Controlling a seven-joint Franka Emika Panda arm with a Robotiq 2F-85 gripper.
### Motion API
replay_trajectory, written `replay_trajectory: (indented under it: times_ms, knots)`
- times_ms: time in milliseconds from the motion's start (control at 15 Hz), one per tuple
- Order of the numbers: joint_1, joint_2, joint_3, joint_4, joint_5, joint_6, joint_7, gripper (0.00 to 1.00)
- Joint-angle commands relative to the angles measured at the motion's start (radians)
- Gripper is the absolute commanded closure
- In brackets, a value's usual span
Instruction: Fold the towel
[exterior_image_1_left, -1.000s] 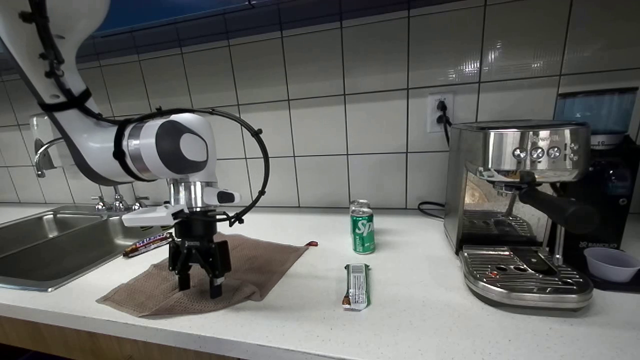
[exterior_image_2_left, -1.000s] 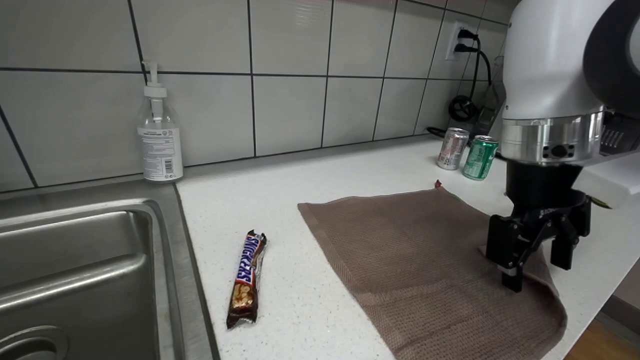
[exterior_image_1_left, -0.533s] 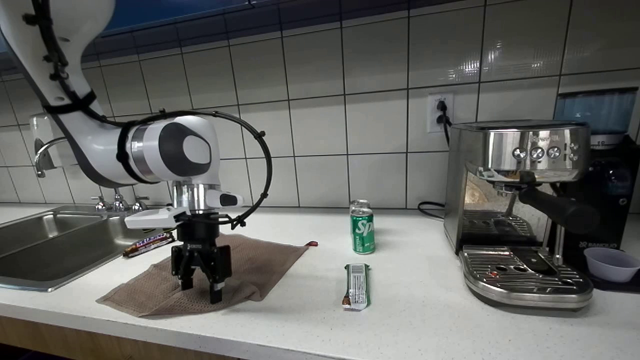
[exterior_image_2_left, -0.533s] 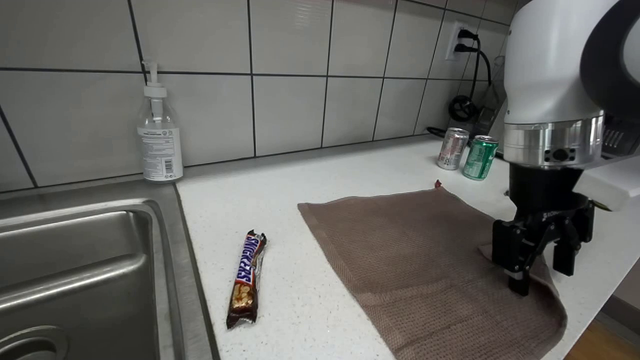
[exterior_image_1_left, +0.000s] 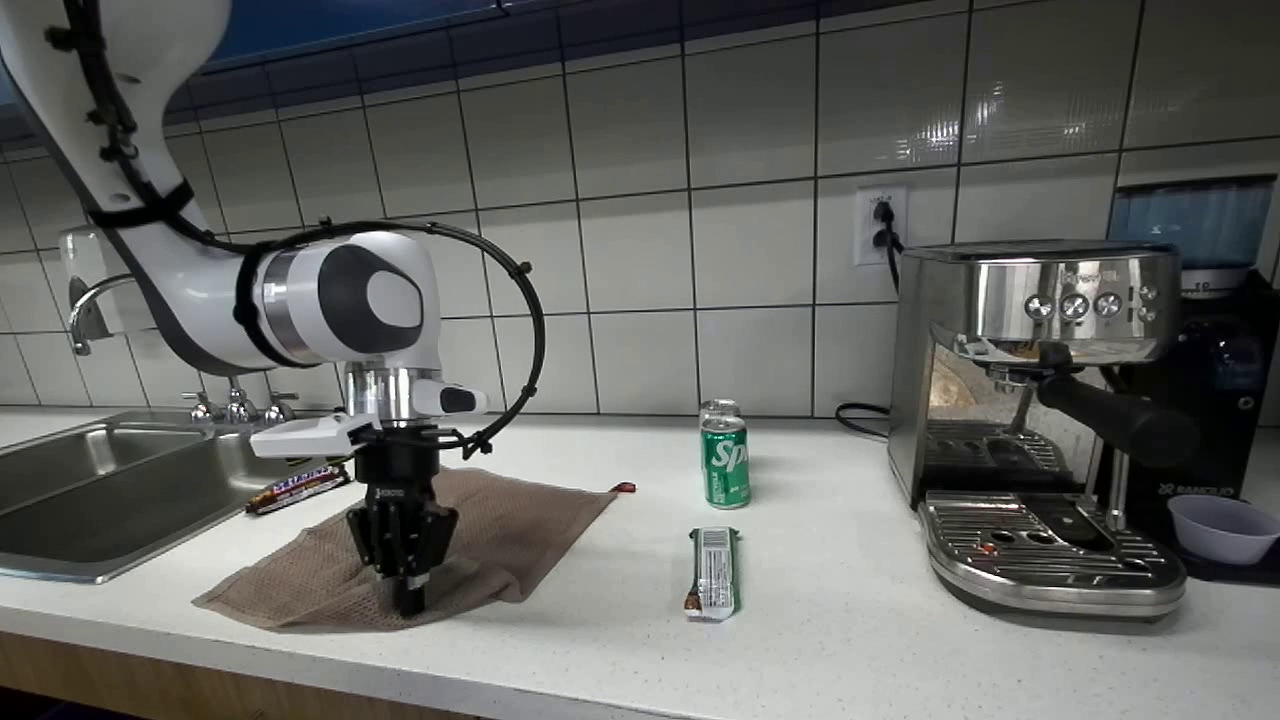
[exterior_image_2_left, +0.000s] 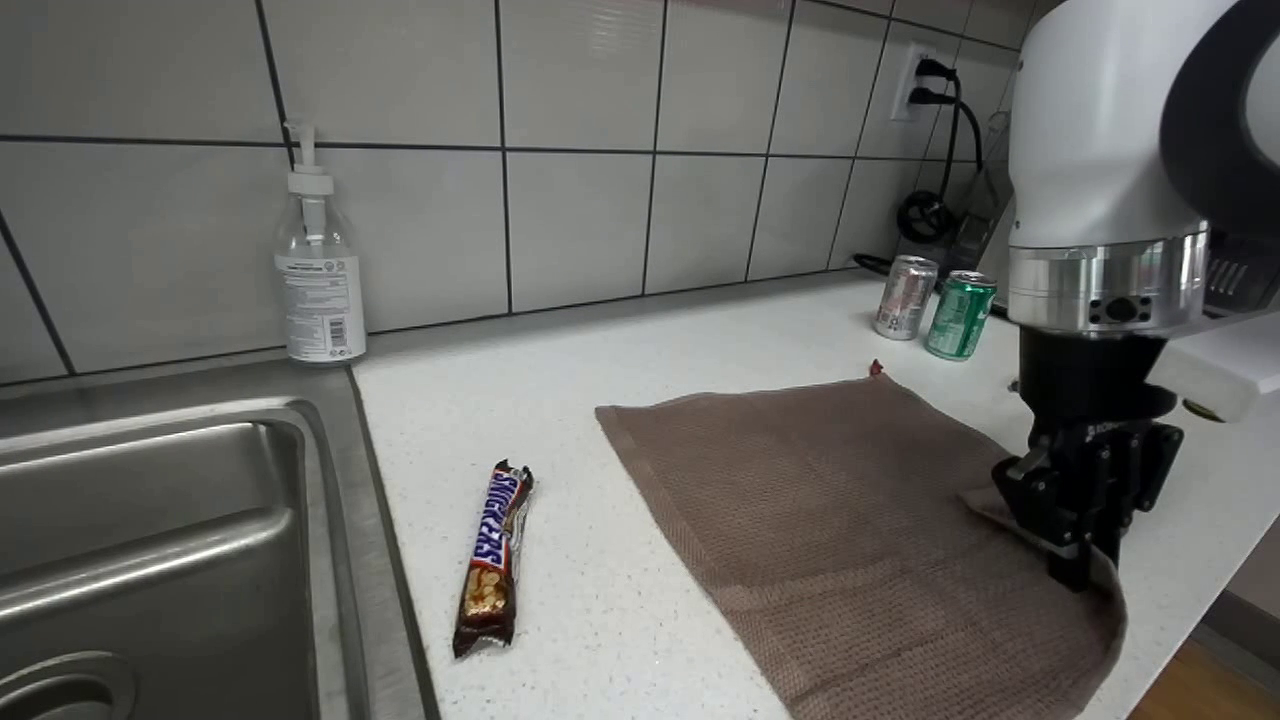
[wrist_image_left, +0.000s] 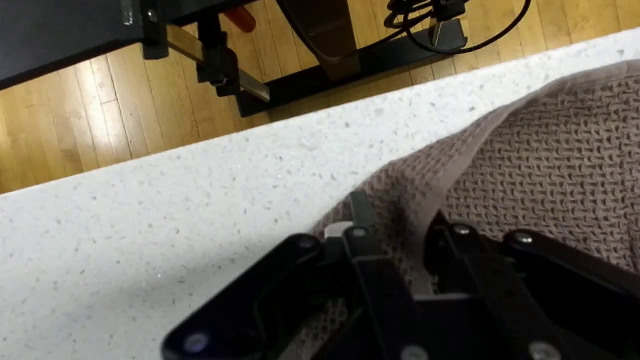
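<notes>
The brown waffle-weave towel (exterior_image_2_left: 820, 520) is spread mostly flat on the white speckled countertop (exterior_image_1_left: 850, 655), with a raised lip formed along its side nearest the counter's front edge. A small red tag (exterior_image_2_left: 876, 368) is visible at one corner, well apart from the gripper.

The Robotiq gripper (exterior_image_2_left: 1090, 565) is pointed down at a slight tilt over the raised side. In the wrist view, its fingers (wrist_image_left: 362, 207) are brought close together and a ridge of the cloth is between them, not yet clamped; one fingertip is partly hidden by the fabric. The wooden floor (wrist_image_left: 75, 135) is seen past the counter edge. The Panda arm (exterior_image_1_left: 375, 290) is held above the towel, entered from the upper left in an exterior view.

Surroundings: the stainless-steel sink (exterior_image_2_left: 220, 388) is set into the countertop. A Snickers bar (exterior_image_2_left: 492, 560) is located between sink and towel, apart from both. A clear pump bottle (exterior_image_2_left: 322, 300) is stood at the sink's corner, near the tiled wall (exterior_image_2_left: 580, 220). A green Sprite can (exterior_image_1_left: 726, 465) and a silver can (exterior_image_2_left: 906, 298) are placed upright, one just beside the other. A green-wrapped bar (exterior_image_1_left: 714, 575) is laid near the Sprite can, barcode up. An espresso machine (exterior_image_1_left: 985, 430) is positioned farther along, with a black grinder (exterior_image_1_left: 1225, 370) beside it and a pale bowl (exterior_image_1_left: 1225, 540) at the grinder's base. Two black plugs are inserted in the wall outlet (exterior_image_1_left: 868, 225).
</notes>
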Motion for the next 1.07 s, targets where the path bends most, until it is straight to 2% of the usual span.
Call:
replay_trajectory:
  times_ms: [0, 1000]
  knots:
    - [0.006, -0.015, -0.005, 0.008, -0.012, -0.032, -0.004, 1.00]
    - [0.022, -0.132, 0.018, 0.012, -0.062, -0.068, -0.012, 0.99]
